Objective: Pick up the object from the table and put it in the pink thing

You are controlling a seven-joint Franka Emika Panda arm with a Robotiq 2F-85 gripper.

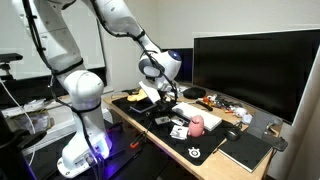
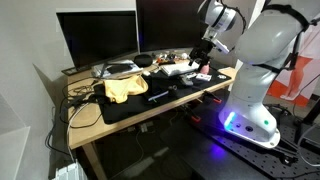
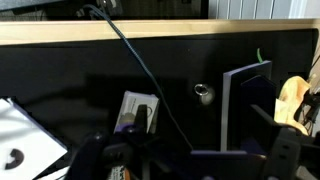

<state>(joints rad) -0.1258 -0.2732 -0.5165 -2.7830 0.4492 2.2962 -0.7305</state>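
Note:
The pink thing [image 1: 197,123] is a small pale-pink toy standing on the black desk mat [image 1: 160,125] near the front edge; in an exterior view it shows only as a small pinkish spot [image 2: 202,78]. My gripper [image 1: 163,96] hangs above the middle of the mat, behind the toy and apart from it; it also shows in an exterior view [image 2: 204,55]. In the wrist view its fingers [image 3: 190,165] are spread wide at the bottom edge with nothing clearly between them. Below lie a small silver object [image 3: 203,93] and a pale card-like box [image 3: 138,110]. The toy is out of the wrist view.
A yellow cloth [image 1: 148,93] [image 2: 125,88] lies on the mat, at the right edge of the wrist view [image 3: 293,100]. A large monitor [image 1: 255,70] stands behind the desk. A black notebook [image 1: 246,150] and a white paper [image 1: 200,148] lie near the front. A cable [image 3: 140,60] crosses the mat.

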